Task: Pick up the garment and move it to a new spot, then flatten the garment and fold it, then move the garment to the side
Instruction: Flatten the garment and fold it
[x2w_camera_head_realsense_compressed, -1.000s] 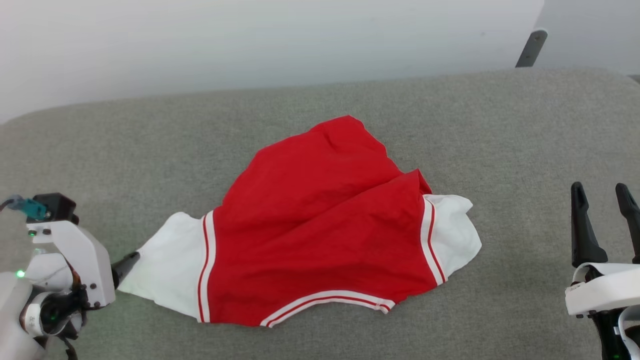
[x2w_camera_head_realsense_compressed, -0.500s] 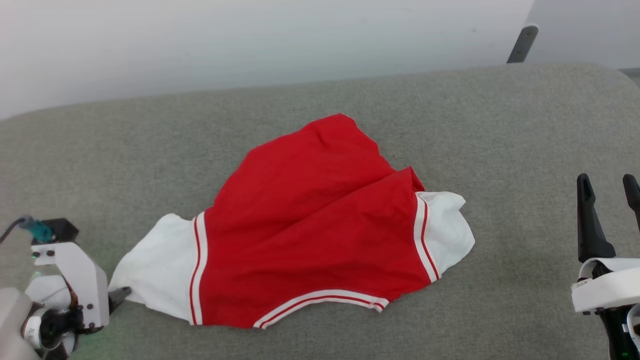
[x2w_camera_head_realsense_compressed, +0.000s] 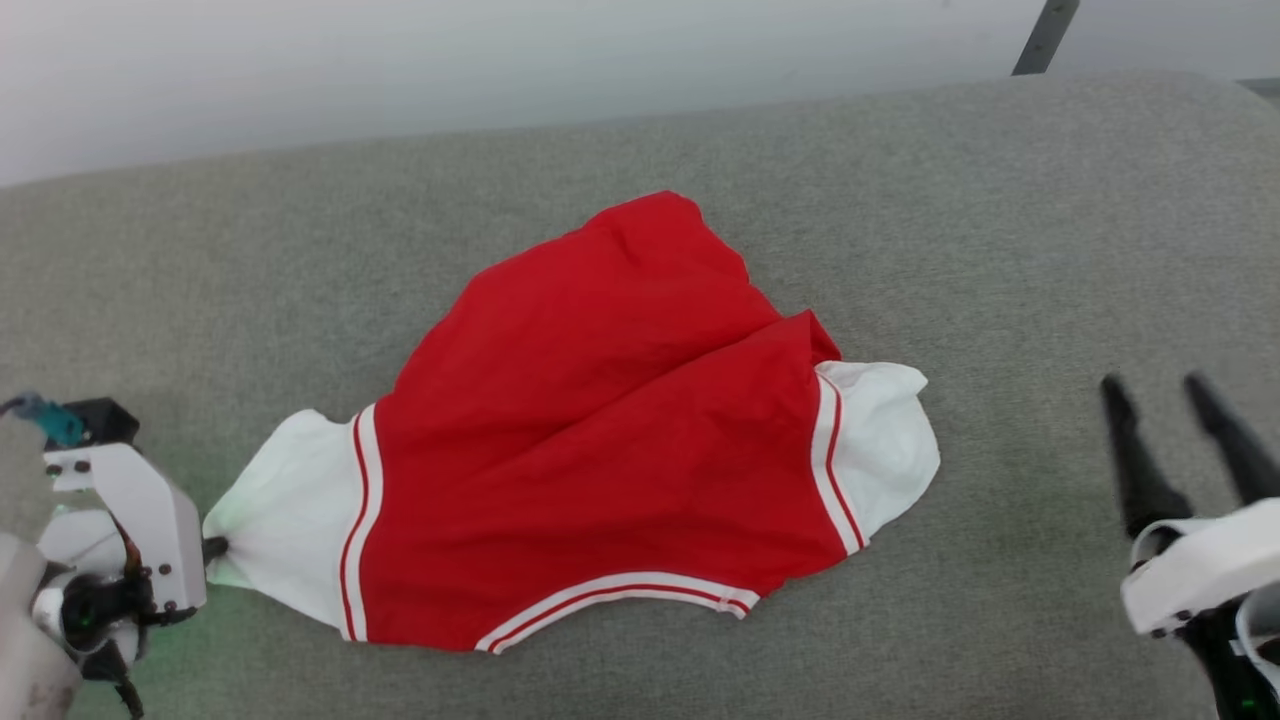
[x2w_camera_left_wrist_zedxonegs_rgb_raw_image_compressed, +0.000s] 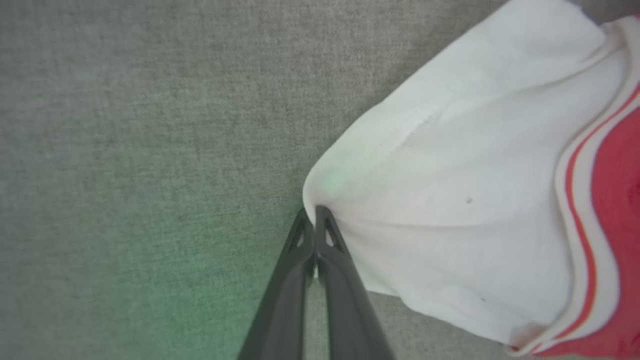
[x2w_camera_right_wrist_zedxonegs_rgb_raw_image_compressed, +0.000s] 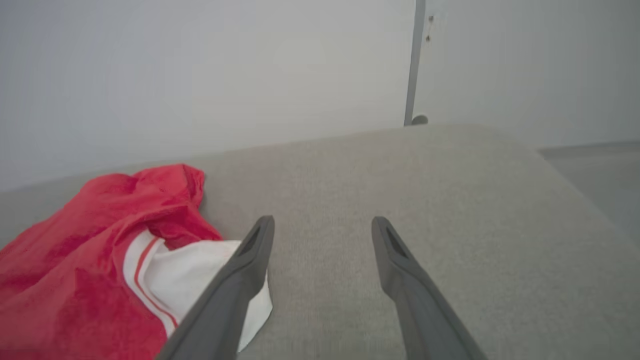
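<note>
Pinching a white sleeve edge of the garment, my left gripper is clamped on the cloth; my right gripper hovers spread wide and empty near the other sleeve. The garment lies rumpled on the grey table; flattening, folding and moving aside remain.

Support surface: grey woven-fabric padded table with a rounded far edge and a rounded right corner; the weave is fine and uniform (a faint green tint lies on its near-left area). Behind it stands a plain white wall. A dark grey narrow bar stands against the wall beyond the right far corner. A pale grey floor shows past the right end.
</note>
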